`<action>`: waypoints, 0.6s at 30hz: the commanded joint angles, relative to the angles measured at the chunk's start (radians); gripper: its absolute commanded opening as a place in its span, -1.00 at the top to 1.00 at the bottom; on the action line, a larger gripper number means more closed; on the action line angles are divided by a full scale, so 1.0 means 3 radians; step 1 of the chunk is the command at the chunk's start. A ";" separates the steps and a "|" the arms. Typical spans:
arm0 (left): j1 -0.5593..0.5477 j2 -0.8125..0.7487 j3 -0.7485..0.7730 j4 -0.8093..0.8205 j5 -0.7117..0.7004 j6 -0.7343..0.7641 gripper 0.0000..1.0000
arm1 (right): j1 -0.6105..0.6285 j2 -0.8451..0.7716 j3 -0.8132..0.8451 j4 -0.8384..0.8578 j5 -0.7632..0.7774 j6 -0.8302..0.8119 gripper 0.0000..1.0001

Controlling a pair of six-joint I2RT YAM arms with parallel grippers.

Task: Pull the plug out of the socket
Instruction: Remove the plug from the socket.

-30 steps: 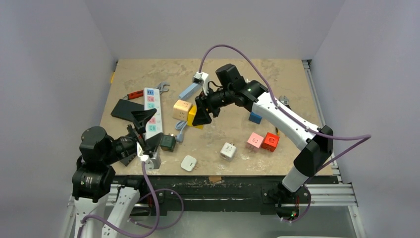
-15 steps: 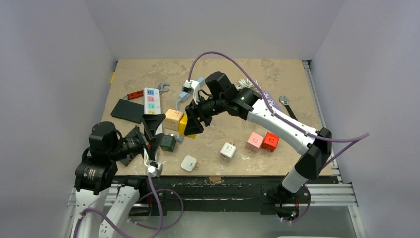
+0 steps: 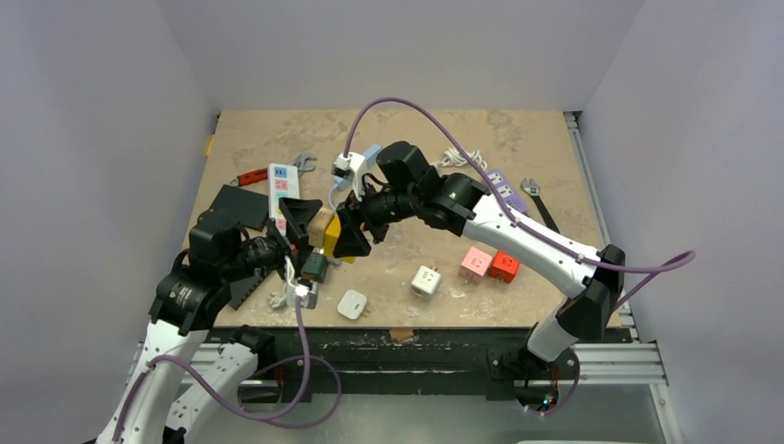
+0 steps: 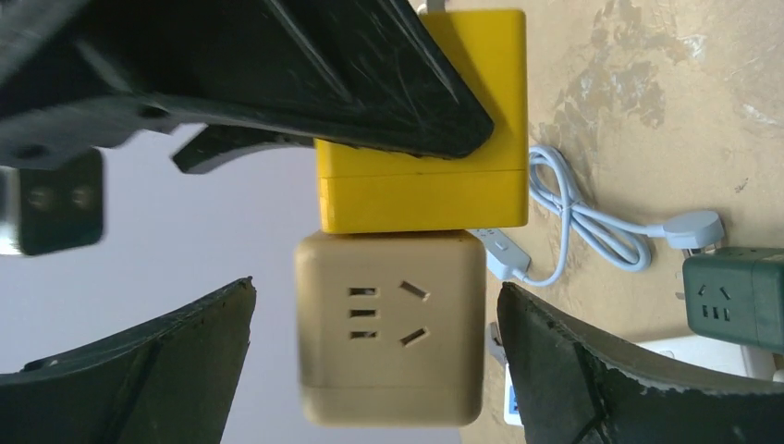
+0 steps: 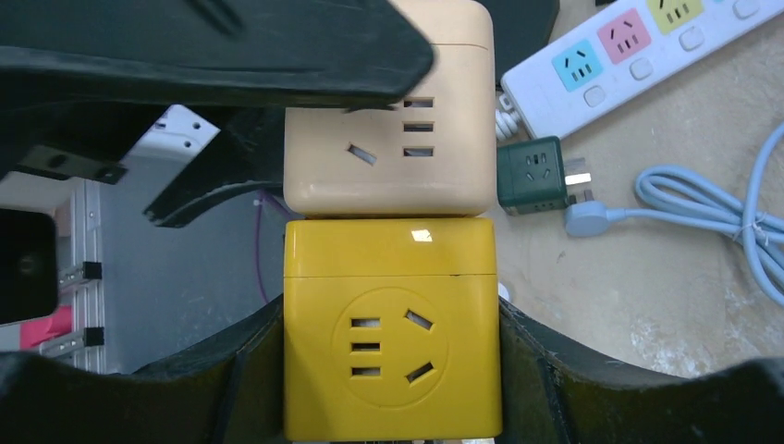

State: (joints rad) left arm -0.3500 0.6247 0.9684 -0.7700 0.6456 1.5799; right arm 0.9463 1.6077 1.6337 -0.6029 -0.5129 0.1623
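Gaps either side of tan cube [image 4: 390, 338] inside wide-spread left claw [image 4: 374, 370] — right claw [image 5: 392, 388] clamps yellow cube [image 5: 392, 277].

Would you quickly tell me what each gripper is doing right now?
Left gripper: open, fingers on either side of the beige cube, gaps showing.
Right gripper: closed on the yellow cube.

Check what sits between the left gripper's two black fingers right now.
The beige plastic cube socket, joined to the yellow plastic cube socket in the right gripper; the left wrist view shows it, with the left gripper open around it.
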 commanded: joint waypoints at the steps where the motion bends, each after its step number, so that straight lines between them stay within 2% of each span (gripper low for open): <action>1: -0.0045 0.0060 0.0010 0.0104 -0.0196 -0.0012 -1.00 | 0.0051 -0.0331 0.0005 0.0426 0.0045 0.0117 1.00; 8: -0.0045 0.0115 -0.0007 0.0332 -0.0324 -0.0019 -1.00 | 0.0074 -0.0355 -0.0077 0.0380 0.0062 0.0107 1.00; 10: -0.0072 0.0120 0.0010 0.0392 -0.0307 -0.0046 -0.92 | 0.0091 -0.0328 -0.0077 0.0382 0.0093 0.0108 1.00; 13: -0.0234 0.0103 0.0011 0.0476 -0.0401 -0.0143 -0.79 | 0.0134 -0.0253 -0.0024 0.0392 0.0147 0.0109 1.00; 18: -0.0516 0.0016 -0.0040 0.0463 -0.0569 -0.0200 -0.74 | 0.0193 -0.0090 0.0177 0.0353 0.0286 0.0129 1.00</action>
State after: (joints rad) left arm -0.4557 0.6506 0.9668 -0.6765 0.5011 1.5505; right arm 0.9874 1.5600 1.6093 -0.5606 -0.4656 0.1848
